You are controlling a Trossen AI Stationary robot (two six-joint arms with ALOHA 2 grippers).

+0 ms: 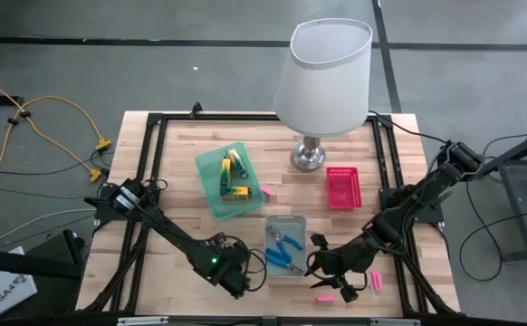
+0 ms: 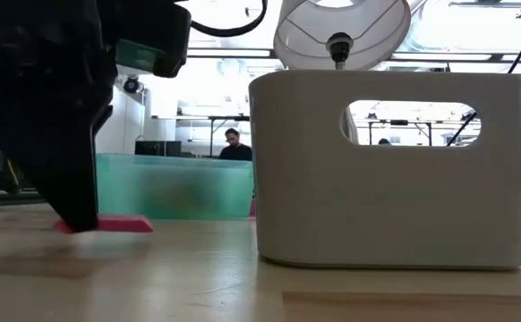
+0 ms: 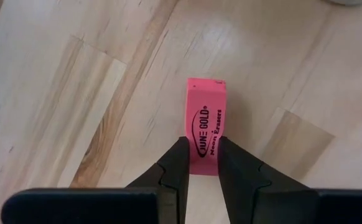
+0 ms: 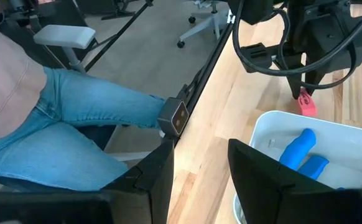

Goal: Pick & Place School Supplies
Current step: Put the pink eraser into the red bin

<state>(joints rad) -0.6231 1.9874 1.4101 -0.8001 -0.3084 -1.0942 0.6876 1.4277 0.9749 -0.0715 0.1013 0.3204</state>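
Note:
A flat pink bar (image 3: pixel 206 102), an eraser with black print, is held just above the wood near the table's near edge, and my left gripper (image 3: pixel 201 148) is shut on it. In the high view the left gripper (image 1: pixel 242 279) hides the bar. My right gripper (image 4: pixel 199 177) is open and hovers by the grey tray (image 1: pixel 286 224), at its right side (image 1: pixel 322 263). Blue-handled pliers (image 1: pixel 284 252) lie inside that tray. Yellow-and-green pieces (image 1: pixel 234 174) rest in the green tray (image 1: pixel 211 195). Two more pink bars (image 1: pixel 325 297) (image 1: pixel 375 282) lie flat near the near edge. My left gripper pinches the pink bar at one end (image 3: pixel 203 140), a finger on each long side. The fingers (image 2: pixel 80 192) come from above, pointing down. The bar (image 2: pixel 117 224) is held roughly level just above the table, stretching away from the fingers.
A white-shaded lamp (image 1: pixel 329 77) stands at the far middle, with a pink tray (image 1: pixel 342 188) to its right and a small pink piece (image 1: pixel 265 192) beside the green tray. A person in jeans (image 4: pixel 69 124) sits just beyond the table's near edge.

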